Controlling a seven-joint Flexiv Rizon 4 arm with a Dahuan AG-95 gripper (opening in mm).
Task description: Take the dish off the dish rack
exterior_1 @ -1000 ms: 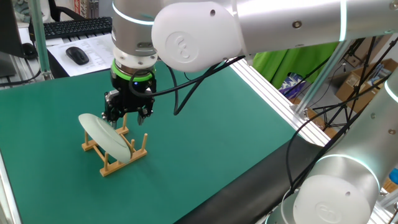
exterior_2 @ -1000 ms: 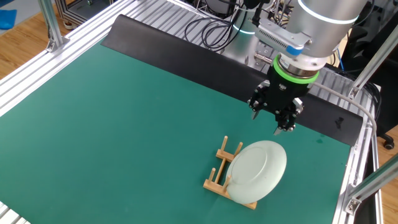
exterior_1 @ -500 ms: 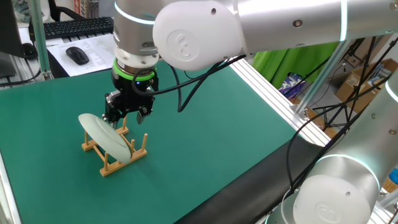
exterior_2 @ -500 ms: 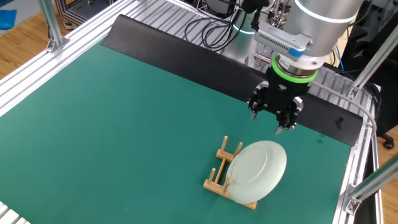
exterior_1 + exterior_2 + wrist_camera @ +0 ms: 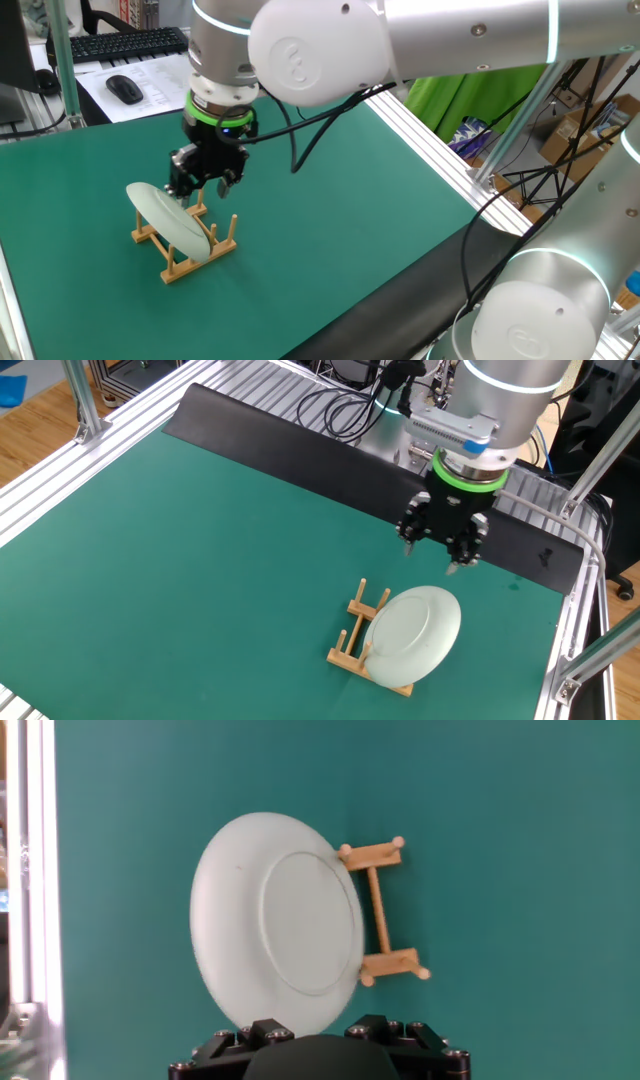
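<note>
The pale greenish-white dish [image 5: 168,222] stands tilted on edge in the light-brown wooden dish rack [image 5: 200,260] on the green mat. My gripper [image 5: 203,188] hangs just above the rack's far end, close to the dish's upper rim without touching it. Its fingers are apart and hold nothing. In the other fixed view the gripper [image 5: 432,556] hovers above and behind the dish [image 5: 415,632] and the rack [image 5: 354,628]. The hand view looks down on the dish [image 5: 275,920] leaning on the rack [image 5: 378,910]. Only my gripper's black base shows at the bottom there.
A keyboard [image 5: 120,42] and a mouse [image 5: 124,88] lie beyond the mat's far edge. Aluminium frame rails [image 5: 150,400] border the mat. A black strip [image 5: 300,460] runs along one side. Cables [image 5: 300,140] hang from the arm.
My gripper has turned slightly in place. The dish and the rack have not moved.
</note>
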